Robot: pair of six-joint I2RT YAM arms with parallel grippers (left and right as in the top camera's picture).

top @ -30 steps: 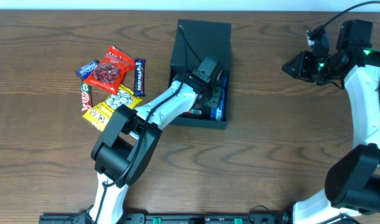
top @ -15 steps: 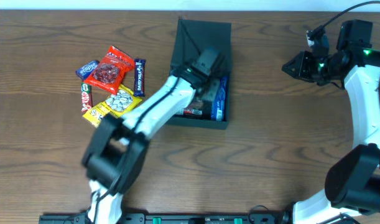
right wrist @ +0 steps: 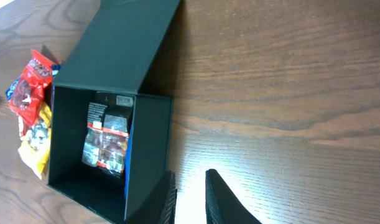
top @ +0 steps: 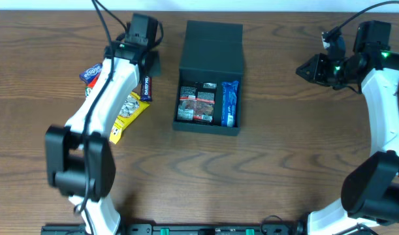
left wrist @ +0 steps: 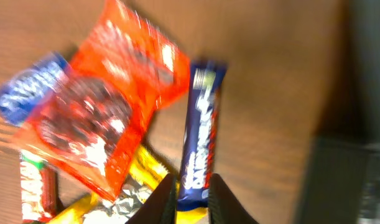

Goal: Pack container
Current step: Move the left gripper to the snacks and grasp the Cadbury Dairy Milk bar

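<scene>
Dark square container (top: 214, 40), lid open, mid-surface (top: 284, 163), packets (top: 196, 103) inside, left tool (left wrist: 191, 199) narrowly parted, empty, over blue bar (left wrist: 201, 124) left of container, right tool (right wrist: 190, 196) narrowly parted, empty, well right

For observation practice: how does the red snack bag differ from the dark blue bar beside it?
The red snack bag is wide and crinkled; the dark blue bar is narrow and straight. The bag overlaps several packets; the bar lies mostly on bare table. Both lie flat.
</scene>
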